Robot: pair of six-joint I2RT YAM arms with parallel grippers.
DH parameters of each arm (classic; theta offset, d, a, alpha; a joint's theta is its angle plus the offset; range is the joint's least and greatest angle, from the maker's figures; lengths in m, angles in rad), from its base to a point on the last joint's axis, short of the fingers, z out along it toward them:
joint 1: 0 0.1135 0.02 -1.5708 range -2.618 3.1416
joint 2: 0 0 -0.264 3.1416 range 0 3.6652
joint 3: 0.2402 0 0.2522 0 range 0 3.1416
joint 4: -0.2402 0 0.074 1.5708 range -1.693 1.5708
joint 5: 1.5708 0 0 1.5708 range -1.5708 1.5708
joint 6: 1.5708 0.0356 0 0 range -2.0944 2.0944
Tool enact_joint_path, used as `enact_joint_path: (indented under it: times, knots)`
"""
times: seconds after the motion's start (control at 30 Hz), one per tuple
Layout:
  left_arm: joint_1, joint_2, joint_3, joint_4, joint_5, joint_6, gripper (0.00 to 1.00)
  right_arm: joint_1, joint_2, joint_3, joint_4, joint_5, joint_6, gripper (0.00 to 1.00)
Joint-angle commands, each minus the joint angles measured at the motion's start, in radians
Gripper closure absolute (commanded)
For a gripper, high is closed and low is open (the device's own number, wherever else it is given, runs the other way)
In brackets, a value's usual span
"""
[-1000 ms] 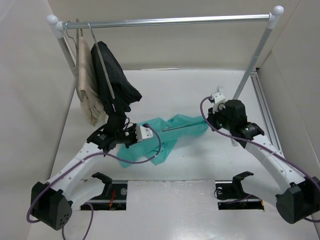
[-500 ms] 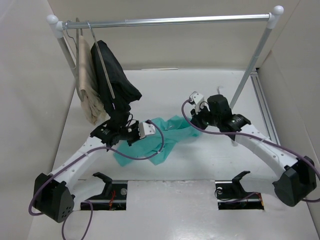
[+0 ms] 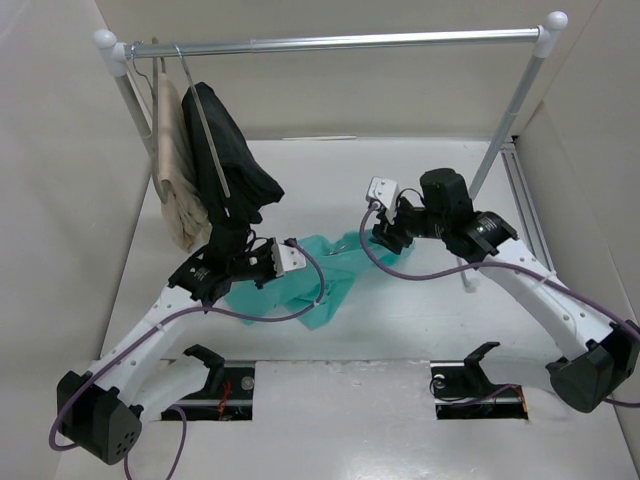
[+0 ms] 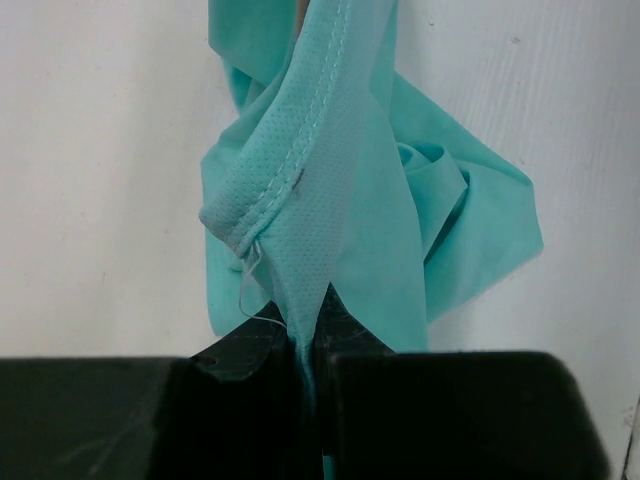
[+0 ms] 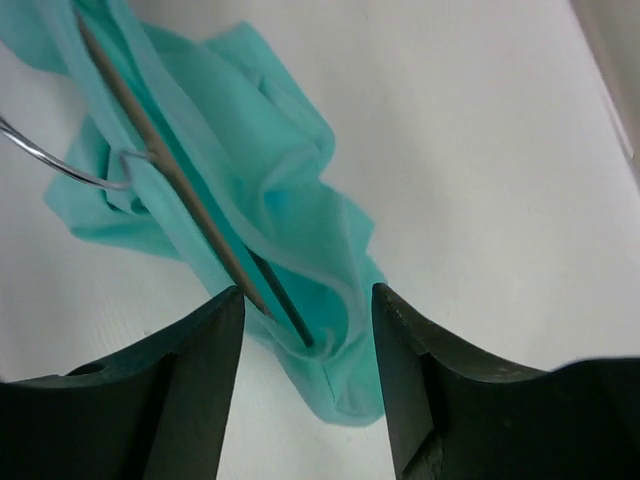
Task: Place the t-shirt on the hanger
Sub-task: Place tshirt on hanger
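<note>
The left claw (image 4: 305, 340) is pinched tight on a stitched hem of the t-shirt (image 4: 340, 200), a teal-green one of fine dotted knit with a loose thread hanging at the seam. The cloth runs away from the fingertips in a narrow bunched fold. The right claw (image 5: 308, 310) stands wide apart and grips nothing. Between its two fingers lie the end of the hanger (image 5: 170, 165) and a bundle of the shirt around it. The hanger is a slim grey arm with a thin wire hook curving off to one side, and it lies in the folds of the shirt with teal cloth on both sides of it. In the top view the shirt is a crumpled heap on the white table (image 3: 400, 320) between the two claws, near its middle. There is one teal shirt and one hanger with it. Behind, one metal rail (image 3: 340, 42) carries two hung garments at its left end, one beige (image 3: 180, 190) and one black (image 3: 230, 160), side by side.
</note>
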Motion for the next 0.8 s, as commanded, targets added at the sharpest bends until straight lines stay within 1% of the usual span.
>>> enact_joint_path:
  times: [0.0,0.03,0.07,0.1,0.17,0.23,0.37,0.47,0.53,0.7,0.77]
  knots:
    - [0.002,-0.035,-0.018,0.074,0.020,0.029,1.00,0.044,-0.018,0.044,0.042,-0.100,-0.076,0.41]
    - [0.002,-0.035,-0.018,0.086,0.008,0.029,1.00,0.044,-0.004,0.044,0.059,-0.128,-0.085,0.42]
    - [0.002,-0.035,-0.018,0.086,0.008,0.029,1.00,0.055,-0.004,0.031,0.090,-0.196,-0.095,0.42]
    - [0.002,-0.035,-0.018,0.086,-0.001,0.029,1.00,0.065,0.010,0.031,0.105,-0.232,-0.096,0.42]
    - [0.002,-0.035,-0.009,0.096,-0.001,0.020,1.00,0.075,0.010,-0.007,0.137,-0.313,-0.108,0.42]
    - [0.002,-0.035,-0.009,0.096,0.022,0.006,1.00,0.075,0.010,-0.036,0.180,-0.340,-0.099,0.42]
    - [0.002,-0.058,-0.019,0.077,0.084,0.026,1.00,0.075,0.010,-0.056,0.243,-0.286,-0.068,0.42]
    - [0.002,-0.085,-0.041,0.053,0.114,0.094,1.00,0.075,0.034,-0.056,0.291,-0.211,-0.034,0.47]
    - [0.002,-0.101,-0.051,0.053,0.100,0.110,1.00,0.075,0.048,-0.070,0.329,-0.173,-0.013,0.52]
    - [0.002,-0.113,-0.052,0.053,0.081,0.121,1.00,0.087,0.079,-0.116,0.383,-0.123,0.032,0.52]
    - [0.002,-0.113,-0.061,0.069,0.081,0.084,1.00,0.105,0.093,-0.127,0.383,-0.114,0.013,0.51]
